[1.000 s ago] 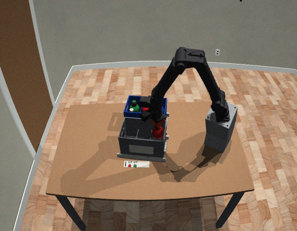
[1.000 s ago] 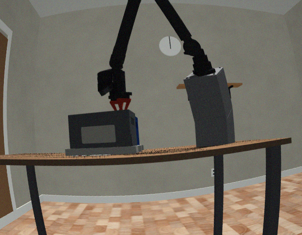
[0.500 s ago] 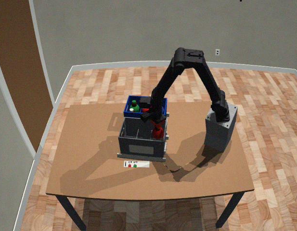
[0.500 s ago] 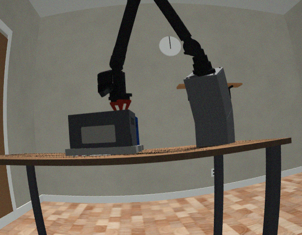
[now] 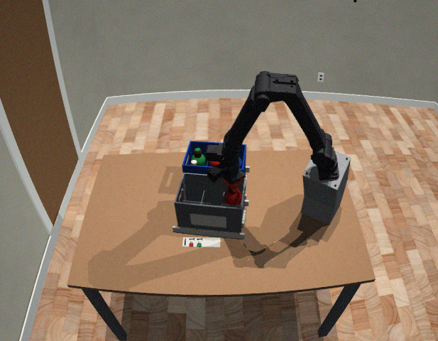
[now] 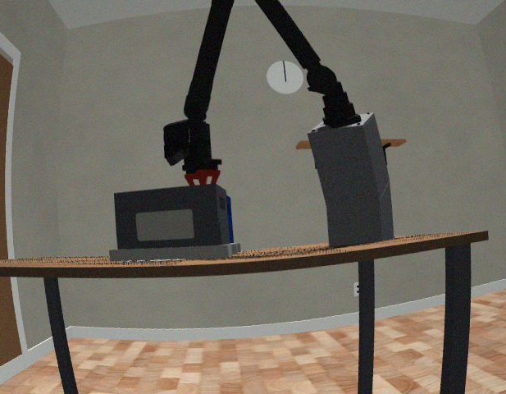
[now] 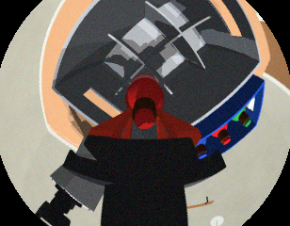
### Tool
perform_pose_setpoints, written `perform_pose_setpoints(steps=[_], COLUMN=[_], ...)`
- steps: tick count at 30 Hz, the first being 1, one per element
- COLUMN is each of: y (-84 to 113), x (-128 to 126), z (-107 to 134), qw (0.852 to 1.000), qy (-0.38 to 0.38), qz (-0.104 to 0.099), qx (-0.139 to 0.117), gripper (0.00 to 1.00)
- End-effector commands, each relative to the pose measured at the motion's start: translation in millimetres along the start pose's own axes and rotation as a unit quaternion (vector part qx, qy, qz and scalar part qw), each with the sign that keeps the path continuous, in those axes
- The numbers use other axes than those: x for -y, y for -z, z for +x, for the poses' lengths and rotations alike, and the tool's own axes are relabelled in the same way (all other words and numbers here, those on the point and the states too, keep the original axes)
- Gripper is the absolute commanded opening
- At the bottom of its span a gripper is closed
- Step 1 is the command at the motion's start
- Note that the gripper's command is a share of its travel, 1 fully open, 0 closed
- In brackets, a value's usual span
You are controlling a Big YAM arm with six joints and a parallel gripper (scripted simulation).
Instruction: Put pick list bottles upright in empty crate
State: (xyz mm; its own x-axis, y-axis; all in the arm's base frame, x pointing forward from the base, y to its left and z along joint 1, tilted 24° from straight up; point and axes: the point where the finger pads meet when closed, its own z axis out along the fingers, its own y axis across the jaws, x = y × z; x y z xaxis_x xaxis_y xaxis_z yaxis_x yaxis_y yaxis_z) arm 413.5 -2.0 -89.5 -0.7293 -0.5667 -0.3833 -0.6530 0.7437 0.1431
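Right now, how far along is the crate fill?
Done: nothing stands in the grey crate yet; its visible compartments are bare. In hand: the gripper is shut on a red bottle, hanging in the crate's right-hand cell. Left: release it upright, then fetch a green-label bottle from the blue crate, per the pick list.

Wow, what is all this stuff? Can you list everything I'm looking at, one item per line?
Table: one, brown top, dark legs, on a wood-block floor.
Grey crate: one, divided inside, mid-table.
Blue crate: one, directly behind the grey one.
Green bottle: one, standing in the blue crate.
Red bottle: one, held over the grey crate's right back cell.
Other bottles: partly hidden by the arm, count unclear.
Pick list: one white strip, in front of the grey crate.
Wall clock: one, white.
Pedestal: one, grey, right side.
Arm: one, black.
Gripper: one, red fingers, closed on the red bottle.
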Motion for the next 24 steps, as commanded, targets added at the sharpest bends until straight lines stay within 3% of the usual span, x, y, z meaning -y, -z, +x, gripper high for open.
perform_pose_setpoints(steps=[1,16,20,24], y=[8.5,2.8,-5.7,2.2], x=[18.0,16.5,17.0,17.9], z=[-20.0,-22.9,-13.9,-22.1], qw=[1.0,1.0,1.0,0.999], qy=[0.005,0.008,0.0,0.007], qz=[0.023,0.023,0.017,0.024], qx=[0.018,0.019,0.013,0.02], gripper=[0.0,0.0,0.0,0.0])
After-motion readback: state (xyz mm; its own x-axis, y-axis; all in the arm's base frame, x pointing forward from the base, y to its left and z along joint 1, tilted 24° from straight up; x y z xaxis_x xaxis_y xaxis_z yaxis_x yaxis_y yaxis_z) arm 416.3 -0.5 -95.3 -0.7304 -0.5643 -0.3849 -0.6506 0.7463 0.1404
